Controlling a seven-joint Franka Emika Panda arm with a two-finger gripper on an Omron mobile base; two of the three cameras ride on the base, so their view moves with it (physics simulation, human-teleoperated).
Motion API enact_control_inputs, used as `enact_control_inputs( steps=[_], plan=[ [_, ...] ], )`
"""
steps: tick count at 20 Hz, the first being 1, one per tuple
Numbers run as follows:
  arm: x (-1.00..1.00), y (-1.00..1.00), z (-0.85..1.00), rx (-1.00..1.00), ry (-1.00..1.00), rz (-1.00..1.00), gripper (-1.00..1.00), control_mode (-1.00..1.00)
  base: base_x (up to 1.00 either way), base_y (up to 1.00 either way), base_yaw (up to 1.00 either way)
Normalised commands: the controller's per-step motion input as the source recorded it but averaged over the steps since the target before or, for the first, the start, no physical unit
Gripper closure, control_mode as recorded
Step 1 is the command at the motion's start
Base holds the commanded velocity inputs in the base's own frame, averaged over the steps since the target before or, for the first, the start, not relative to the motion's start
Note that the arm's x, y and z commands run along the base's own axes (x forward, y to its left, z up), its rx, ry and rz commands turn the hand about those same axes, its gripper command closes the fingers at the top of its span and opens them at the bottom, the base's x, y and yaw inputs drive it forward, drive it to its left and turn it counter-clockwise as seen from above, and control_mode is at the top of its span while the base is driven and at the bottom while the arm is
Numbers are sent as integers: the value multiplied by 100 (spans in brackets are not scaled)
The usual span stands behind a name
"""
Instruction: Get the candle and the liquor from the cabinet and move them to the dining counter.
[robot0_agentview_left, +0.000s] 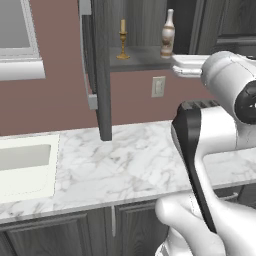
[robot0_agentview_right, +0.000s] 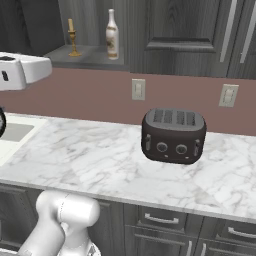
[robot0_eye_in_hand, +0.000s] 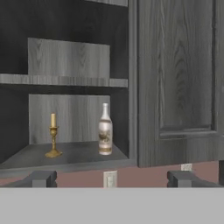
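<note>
The cabinet (robot0_eye_in_hand: 65, 158) stands open, its door (robot0_agentview_left: 97, 65) swung out to the left. On its lower shelf the candle (robot0_eye_in_hand: 53, 136) (robot0_agentview_left: 123, 42) (robot0_agentview_right: 73, 37) stands upright in a brass holder at the left. The liquor (robot0_eye_in_hand: 105, 130) (robot0_agentview_left: 168, 35) (robot0_agentview_right: 112, 36), a cream-white bottle, is upright about a hand's width to its right. My gripper (robot0_eye_in_hand: 113, 179) is open, its two dark fingertips spread wide with nothing between them. It hangs in front of the cabinet, apart from both things and slightly below shelf level. The dining counter is out of view.
Below the cabinet runs a marble worktop (robot0_agentview_left: 125, 160) with a sink (robot0_agentview_left: 25, 165) at the left and a dark toaster (robot0_agentview_right: 173, 135) at the right. A closed cabinet door (robot0_eye_in_hand: 175, 78) borders the open shelf on the right. A wall outlet (robot0_eye_in_hand: 109, 178) sits under the shelf.
</note>
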Motion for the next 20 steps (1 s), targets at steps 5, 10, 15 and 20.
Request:
enact_control_inputs(
  steps=[5,10,15,20],
  plan=[
    [41,0,0,1,0,5,-100,-100,0,0,0],
    [30,0,1,0,0,2,-100,-100,0,0,0],
    [34,0,1,0,0,0,-100,-100,0,0,0],
    [44,0,0,0,0,0,-100,-100,0,0,0]
  ],
)
